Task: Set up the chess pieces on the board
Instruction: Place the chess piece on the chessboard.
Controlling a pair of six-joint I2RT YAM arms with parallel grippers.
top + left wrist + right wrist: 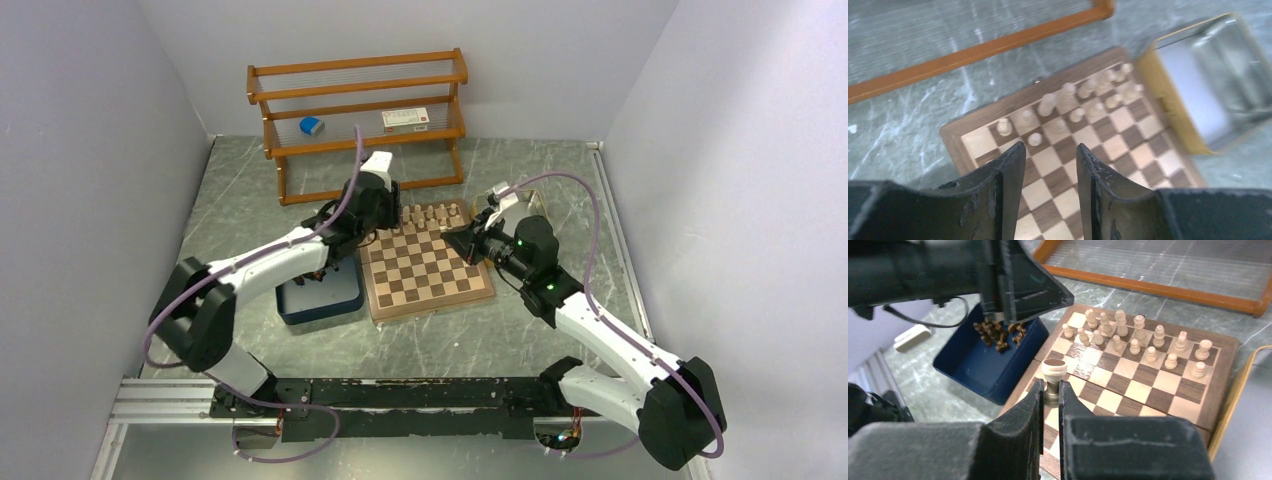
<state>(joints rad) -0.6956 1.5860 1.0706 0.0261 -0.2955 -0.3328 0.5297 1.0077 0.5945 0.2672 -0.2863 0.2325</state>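
The board (432,272) lies mid-table, with cream chess pieces (432,214) standing in its two far rows. They also show in the left wrist view (1083,95) and the right wrist view (1138,340). My left gripper (385,215) hangs open and empty over the board's far left corner (1050,147). My right gripper (462,240) is shut (1050,385) on a cream piece (1054,371) with a wide flat top, held above the board's (1148,385) right side. Dark pieces (998,335) lie in the navy tray (973,367).
The navy tray (320,297) sits left of the board. A yellow tray (1168,107) sits to its right, mostly hidden under my right arm in the top view. A wooden shelf (360,110) stands at the back with a blue object (312,125) and a white box (405,119).
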